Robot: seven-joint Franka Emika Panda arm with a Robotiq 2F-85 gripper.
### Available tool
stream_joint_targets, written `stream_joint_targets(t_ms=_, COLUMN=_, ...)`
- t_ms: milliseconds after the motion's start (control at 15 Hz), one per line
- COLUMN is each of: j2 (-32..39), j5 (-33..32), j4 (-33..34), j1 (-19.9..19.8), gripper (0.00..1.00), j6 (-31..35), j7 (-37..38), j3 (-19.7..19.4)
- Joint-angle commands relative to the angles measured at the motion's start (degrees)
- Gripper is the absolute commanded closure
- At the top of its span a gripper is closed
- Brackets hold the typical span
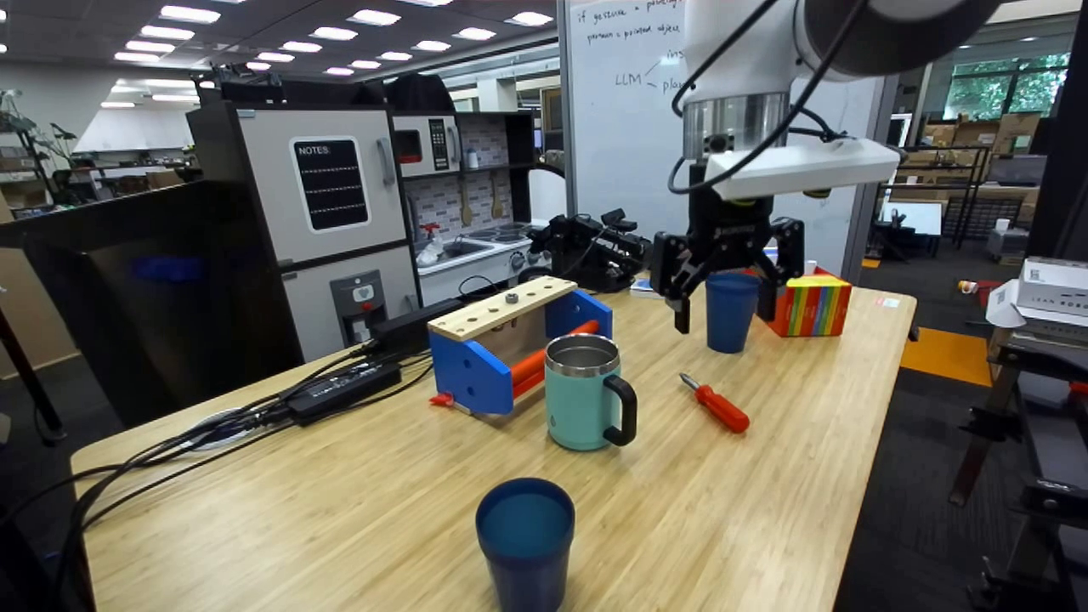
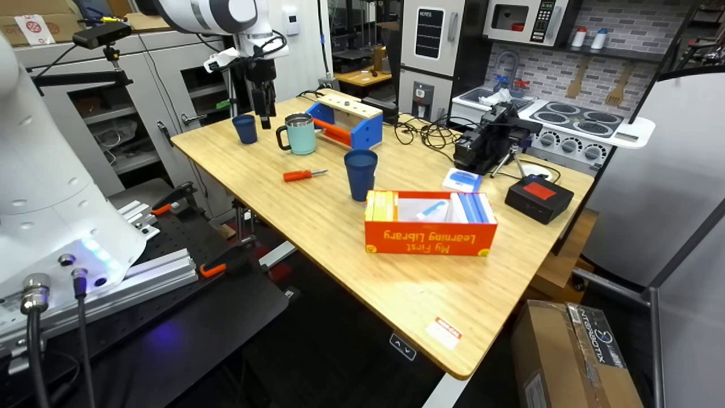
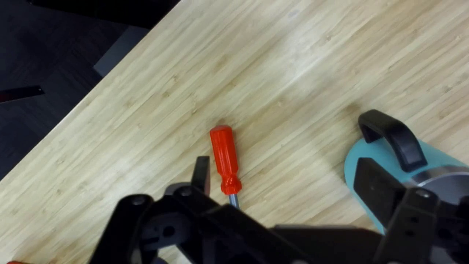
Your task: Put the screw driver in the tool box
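Black fingers (image 3: 201,172) hang above the desk (image 3: 311,91), spread well apart and gripping nothing. The wrist view shows the screw driver (image 3: 228,167) lying flat below, its red handle in plain sight, much of the shaft hidden by them. So the step in hand looks like the approach — the grasp has yet to be made. Next, I judge, the fingers should centre over the handle, turn to straddle it, come down and close. In an exterior view the mug (image 1: 585,399) stands left of the screw driver, and a blue cup (image 1: 732,314) on its far side. Left of the mug and a little farther is what I take, from its blue sides and wooden top, for the tool box (image 1: 529,370) — the carry should pass above that mug.
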Motion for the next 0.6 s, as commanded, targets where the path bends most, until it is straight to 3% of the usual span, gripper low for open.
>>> stream_joint_targets(t_ms=0, j2=3.29, j5=-5.29, j4=-2.84, j1=4.42, gripper=0.0, j6=7.26, j7=0.88, j3=-3.55)
stream_joint_targets(t_ms=200, j2=6.26, j5=-10.35, j4=-6.82, j1=8.32, gripper=0.0, j6=14.45, j7=1.53, j3=-8.28)
stream_joint_targets(t_ms=533, j2=11.21, j5=-18.33, j4=-11.92, j1=14.25, gripper=0.0, j6=29.41, j7=2.64, j3=-19.52)
